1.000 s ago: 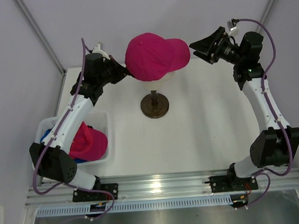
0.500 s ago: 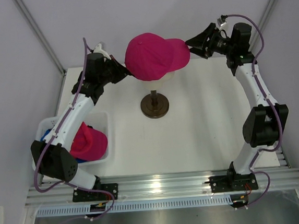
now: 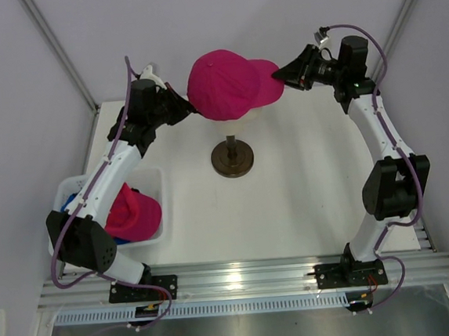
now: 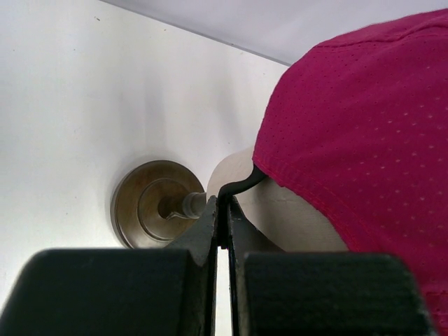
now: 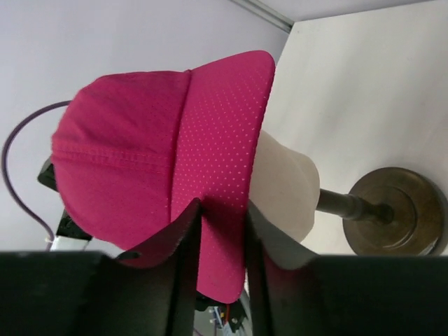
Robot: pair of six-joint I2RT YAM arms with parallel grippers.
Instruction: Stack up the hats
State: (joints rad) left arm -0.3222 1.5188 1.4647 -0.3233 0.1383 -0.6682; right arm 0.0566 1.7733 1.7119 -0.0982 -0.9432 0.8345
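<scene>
A magenta hat (image 3: pixel 229 83) sits on the cream mannequin head (image 5: pixel 283 185), brim to the right. My left gripper (image 4: pixel 222 203) is at the hat's back left, shut on a thin black strap (image 4: pixel 241 185) that curls out from under the hat's rim. My right gripper (image 5: pixel 222 210) straddles the brim (image 5: pixel 220 147), one finger on each side. I cannot tell whether they press it. In the top view the right gripper (image 3: pixel 283 72) meets the brim tip. Another magenta hat (image 3: pixel 134 211) lies on a blue hat (image 3: pixel 72 201) in the white basket (image 3: pixel 150 174).
The head stands on a brown post with a round base (image 3: pixel 232 159) at mid-table. The basket sits at the table's left edge beside the left arm. Grey walls close in behind and on both sides.
My right arm has swung left to the brim and its jaws have narrowed round it. The left gripper and the hat on the head have stayed put.
</scene>
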